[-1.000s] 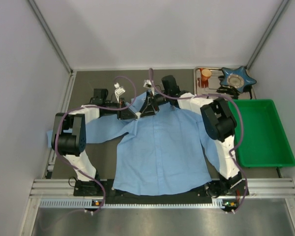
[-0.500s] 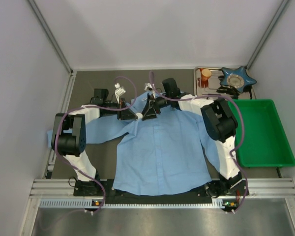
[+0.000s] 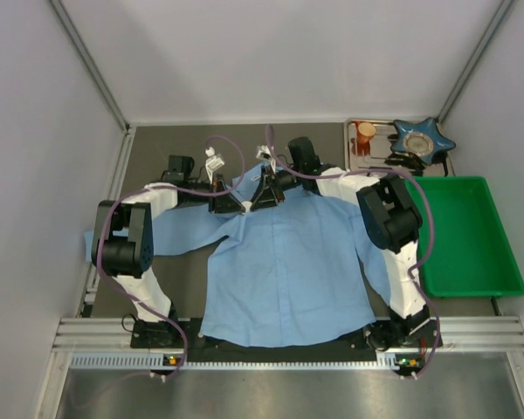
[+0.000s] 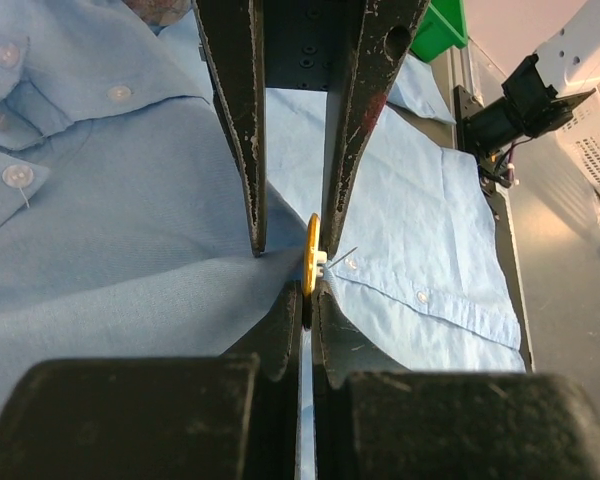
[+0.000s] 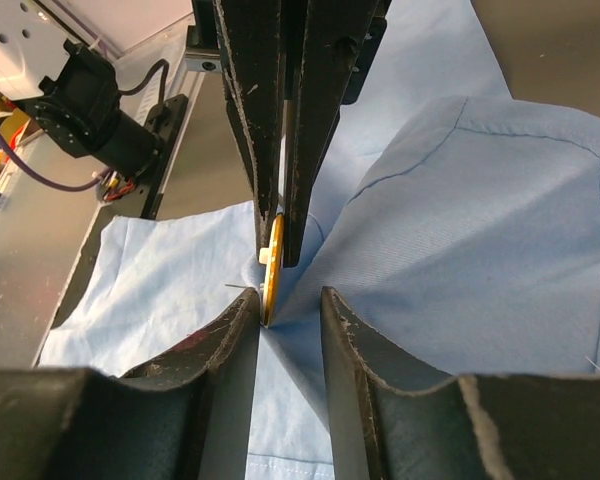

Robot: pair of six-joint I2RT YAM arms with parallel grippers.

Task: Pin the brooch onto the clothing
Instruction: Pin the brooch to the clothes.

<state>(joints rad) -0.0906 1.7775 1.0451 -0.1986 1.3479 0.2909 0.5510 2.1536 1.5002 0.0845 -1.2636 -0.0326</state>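
Left wrist view: the left gripper is pressed shut on the near rim of the brooch. The brooch is a thin gold disc seen edge-on, standing upright just past the fingertips. A small white clasp and a fine pin stick out from one face of the disc.

The right gripper comes in head-on from the opposite side. Its two fingers are apart and straddle the disc without clamping it. One tip lies just beside the clasp; whether it touches is not clear. The other tip stands off from the plain face.

Directly under both sets of fingertips lies the light blue shirt, its cloth creasing up toward the foot of the disc. White buttons show to either side of the fingers.

From the top external view, the two grippers meet nose to nose over the shirt's top end, the part farthest from the arm bases. The shirt is spread front-up on the dark table with its sleeves out under both arms. Right by the right arm's outer side sits a green tray. Beyond that tray is a metal tray holding an orange cup, with a blue star-shaped thing next to the cup.
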